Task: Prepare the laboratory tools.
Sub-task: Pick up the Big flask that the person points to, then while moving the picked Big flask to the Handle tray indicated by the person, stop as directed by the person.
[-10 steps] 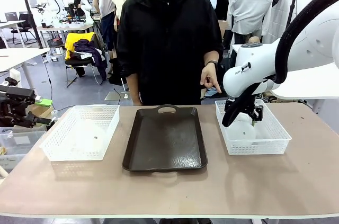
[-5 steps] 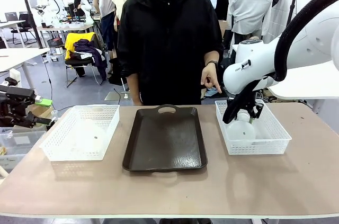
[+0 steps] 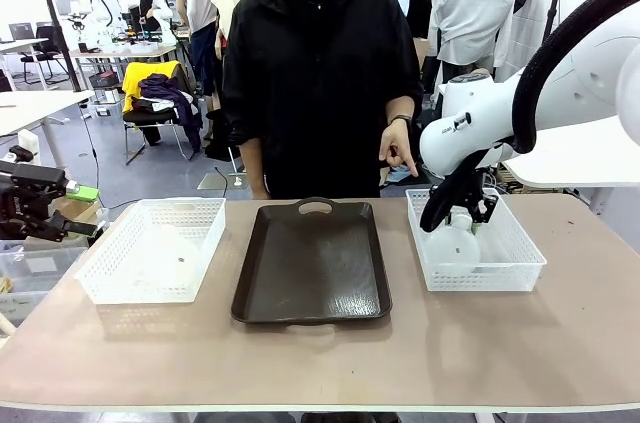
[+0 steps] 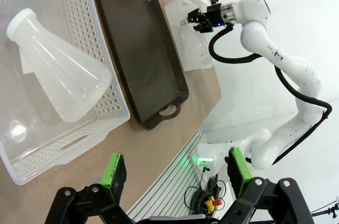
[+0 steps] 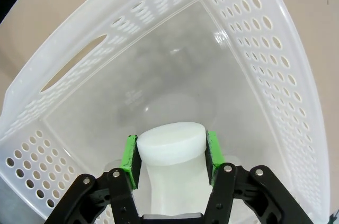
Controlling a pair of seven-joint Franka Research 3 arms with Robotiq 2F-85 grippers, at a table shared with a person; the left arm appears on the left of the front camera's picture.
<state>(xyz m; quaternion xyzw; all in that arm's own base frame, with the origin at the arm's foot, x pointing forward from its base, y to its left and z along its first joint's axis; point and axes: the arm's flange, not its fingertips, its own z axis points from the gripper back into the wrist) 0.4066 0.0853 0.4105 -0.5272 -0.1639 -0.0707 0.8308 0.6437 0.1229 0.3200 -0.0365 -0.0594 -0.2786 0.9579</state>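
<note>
Right end effector [image 5: 170, 155] has closed on flask [image 5: 170, 140] (inside basket [image 5: 254, 33]).

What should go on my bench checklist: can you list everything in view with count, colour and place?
Translucent white plastic conical flasks: two. The left flask lies on its side in the left basket; the right flask lies on its side in the right basket.
White mesh plastic baskets: two. The left basket and right basket sit at the table's ends.
Dark brown rectangular tray: one, between the baskets, nothing on it.
Table: one, beige.
Person's hand: one, by the far edge near the right basket.
Left gripper: black with green pads, open, off the table's left end.
Right gripper: shut on the right flask's neck.
</note>
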